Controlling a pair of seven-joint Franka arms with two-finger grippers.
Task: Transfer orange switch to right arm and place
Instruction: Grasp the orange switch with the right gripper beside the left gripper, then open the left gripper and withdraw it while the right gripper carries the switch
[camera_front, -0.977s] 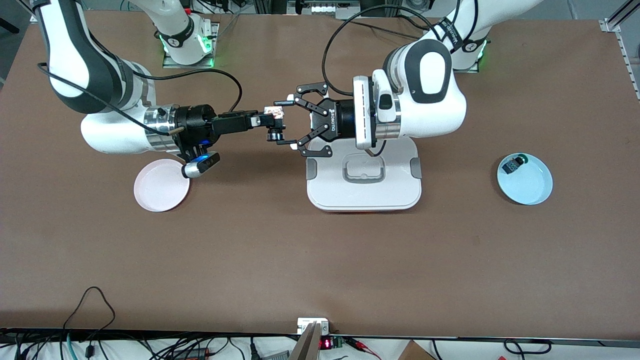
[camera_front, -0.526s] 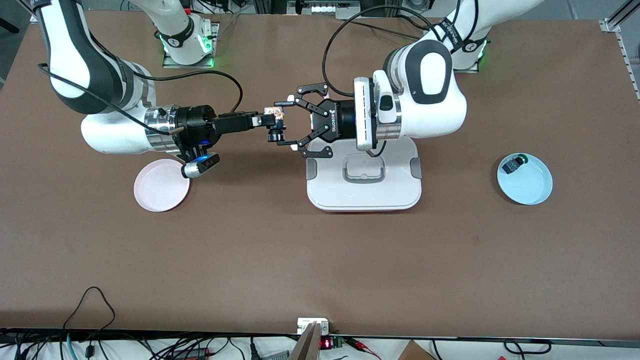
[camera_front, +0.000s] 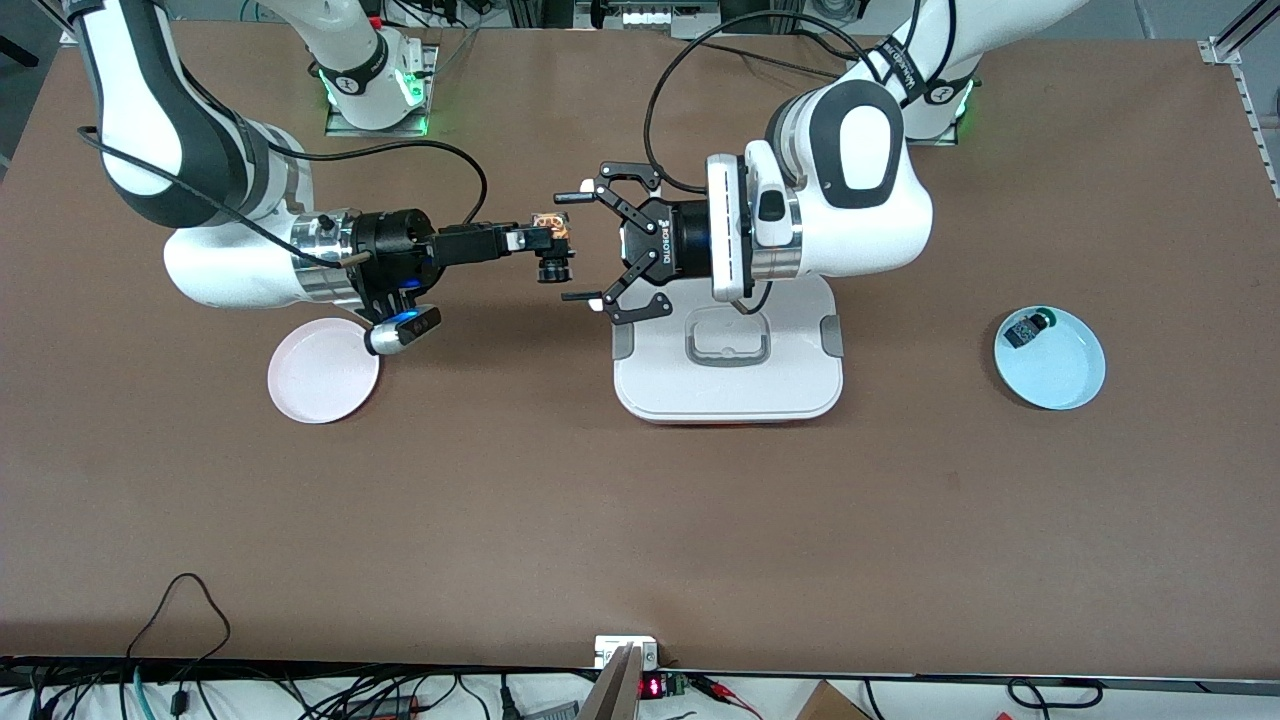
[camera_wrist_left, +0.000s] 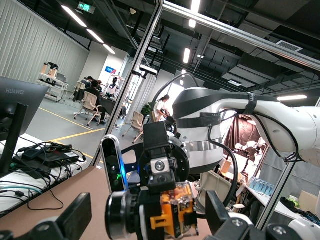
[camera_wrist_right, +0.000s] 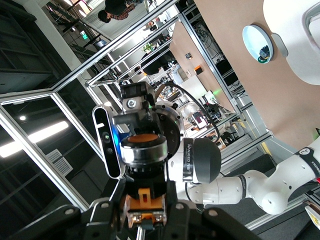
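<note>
— What's the room like past the brown desk (camera_front: 640, 520)?
— An open workshop: dark ceiling with long strip lights (camera_wrist_left: 82, 17), a pale curtain wall (camera_wrist_left: 35, 50), grey floor with a yellow line.
— Furniture?
— Office chairs (camera_wrist_left: 90, 105), a monitor (camera_wrist_left: 15, 107), aluminium framing (camera_wrist_left: 135, 65), seated people.

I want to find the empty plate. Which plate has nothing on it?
The pink plate, at the right arm's end of the table, is bare. The light blue plate has a small green-capped switch on it.
</note>
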